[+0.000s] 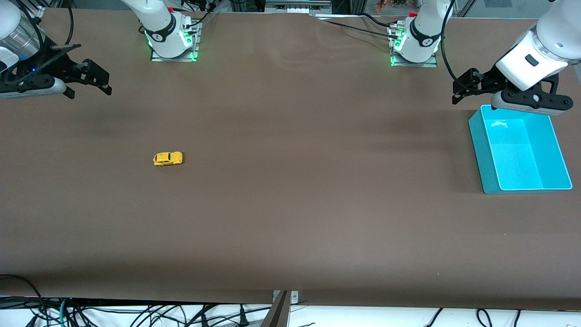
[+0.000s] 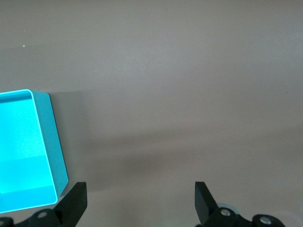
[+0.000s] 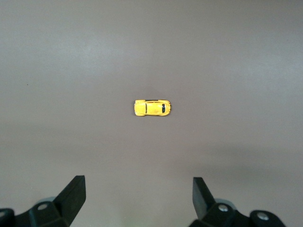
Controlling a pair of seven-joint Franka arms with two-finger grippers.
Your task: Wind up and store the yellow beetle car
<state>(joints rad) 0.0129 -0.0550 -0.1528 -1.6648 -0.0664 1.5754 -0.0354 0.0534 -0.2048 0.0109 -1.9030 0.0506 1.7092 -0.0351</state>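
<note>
The yellow beetle car (image 1: 168, 158) sits on its wheels on the brown table (image 1: 290, 227), toward my right arm's end and well apart from everything else. It lies lengthwise along the table, and in my right wrist view the car (image 3: 152, 108) shows from above with bare cloth all round it, so nothing crowds a descent.

The step in hand, as I judge it, is the first pick: getting hold of the car so it can be wound. My right gripper (image 1: 93, 79) hangs in the air over the table's edge region near my right base, jaws spread wide and holding nothing. It is the arm for the job. To do it well I would bring it over the car, turn the wrist so my fingers (image 3: 73, 194) close across the narrow sides of the body, not nose to tail, and go low enough to catch the body above the wheels. The car is small and will likely roll if nudged, so I'd close square and gently.

The blue bin (image 1: 476, 136), empty, stands toward my left arm's end. My left gripper (image 1: 467, 88) waits high above the bare table beside the bin, also spread and empty.
</note>
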